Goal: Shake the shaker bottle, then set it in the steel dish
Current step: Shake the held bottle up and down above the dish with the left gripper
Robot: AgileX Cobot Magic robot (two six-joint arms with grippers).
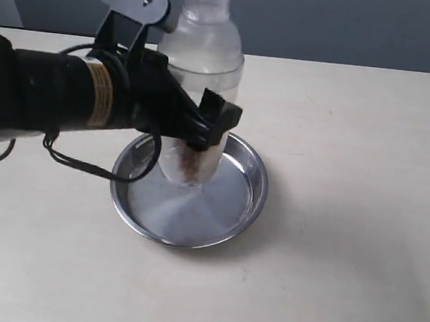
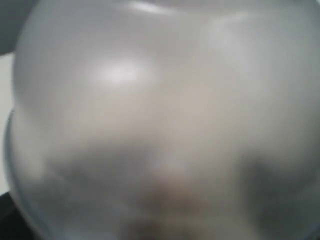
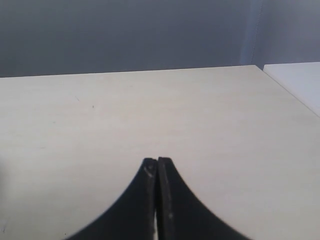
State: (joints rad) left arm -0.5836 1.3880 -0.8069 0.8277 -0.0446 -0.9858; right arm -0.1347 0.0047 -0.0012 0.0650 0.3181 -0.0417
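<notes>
The left pincer [image 1: 202, 133] pinched the lower body of the clear frosted plastic shaker bottle [image 1: 203, 51], upright with its domed top above the pincer and its base below it, over the round, shallow, shiny steel dish [image 1: 250, 202]. Whether the base touched the dish floor was hard to tell. The shaking step seemed in hand, calling next for more shaking in the air, then lowering until seated and spreading the pincer without tipping the bottle; the right pincer [image 3: 157, 167], pressed together, hovered over the pale counter [image 3: 200, 110], obstructing nothing.
</notes>
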